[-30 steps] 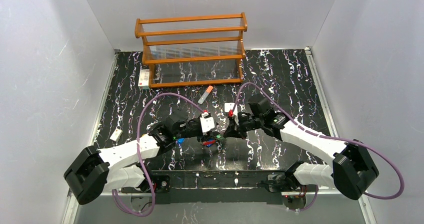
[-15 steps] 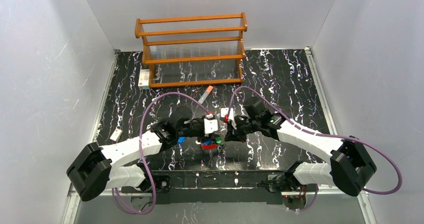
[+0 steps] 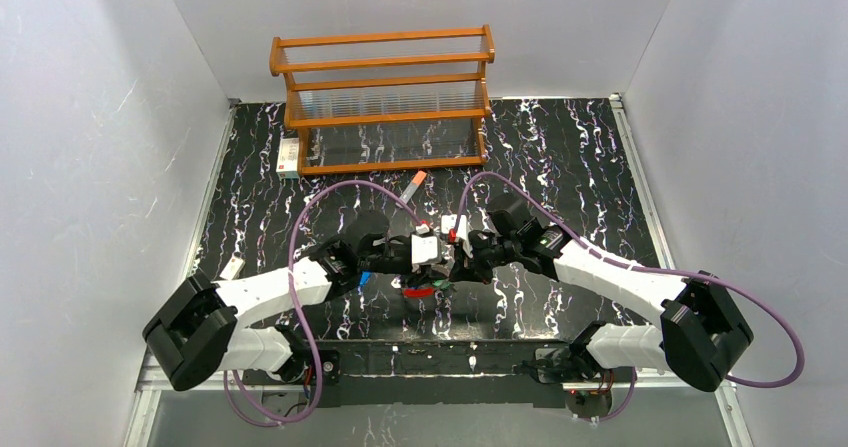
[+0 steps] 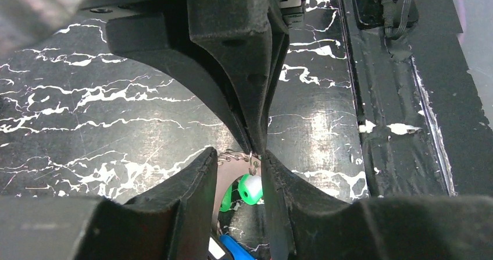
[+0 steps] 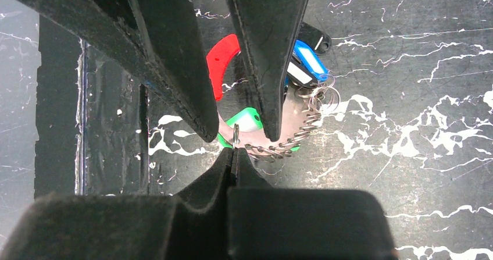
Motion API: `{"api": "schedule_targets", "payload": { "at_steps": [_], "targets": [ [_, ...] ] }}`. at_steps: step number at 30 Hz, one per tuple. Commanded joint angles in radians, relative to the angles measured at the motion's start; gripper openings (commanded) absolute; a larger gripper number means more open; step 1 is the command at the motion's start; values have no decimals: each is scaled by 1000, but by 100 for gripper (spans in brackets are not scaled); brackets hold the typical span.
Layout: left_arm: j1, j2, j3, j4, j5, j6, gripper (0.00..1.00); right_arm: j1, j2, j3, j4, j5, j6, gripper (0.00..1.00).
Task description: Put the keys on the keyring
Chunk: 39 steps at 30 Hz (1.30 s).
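Just above the worktop point(image 5: 407, 97), right fingers point(image 5: 221, 173) clench the wire keyring point(image 5: 279, 149); left fingers point(image 5: 174, 68) flank a green key point(image 5: 247, 120), grip unclear.

You're looking into a robotics lab test cell, not a home or a shop: plain white panels point(image 3: 90, 147) close in the left, back and right of the overhead view, around a black marble-patterned tabletop point(image 3: 560, 157) edged with metal rails point(image 3: 640, 187). A white-and-black left arm point(image 3: 260, 297) and right arm point(image 3: 620, 277) are bolted to a dark bar point(image 3: 440, 352) along the bottom edge, purple cables point(image 3: 345, 184) looping off them, and an orange wooden rack point(image 3: 385, 97) stands at top centre
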Motion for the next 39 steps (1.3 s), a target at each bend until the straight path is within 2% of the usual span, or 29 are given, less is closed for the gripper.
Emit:
{"api": "schedule_targets", "payload": {
  "at_steps": [1, 13, 19, 26, 29, 34, 39],
  "targets": [
    [-4, 13, -1, 28, 40, -22, 31, 7, -11, 40, 24, -5, 4, 1],
    [-3, 62, -14, 50, 15, -26, 24, 8, -21, 37, 32, -8, 7, 1],
    [-4, 77, -20, 67, 15, -33, 13, 10, -19, 36, 36, -12, 10, 1],
    [-4, 75, -32, 66, -10, -34, 22, 10, -21, 40, 36, -11, 11, 1],
    [-4, 66, -42, 67, -22, -27, 21, 10, -20, 41, 38, -14, 11, 1],
    [-5, 59, -51, 65, -23, -25, 12, 10, -19, 46, 40, -14, 11, 1],
    [-4, 67, -50, 85, -18, -42, 16, 10, -16, 47, 39, -18, 11, 1]
  ]
}}
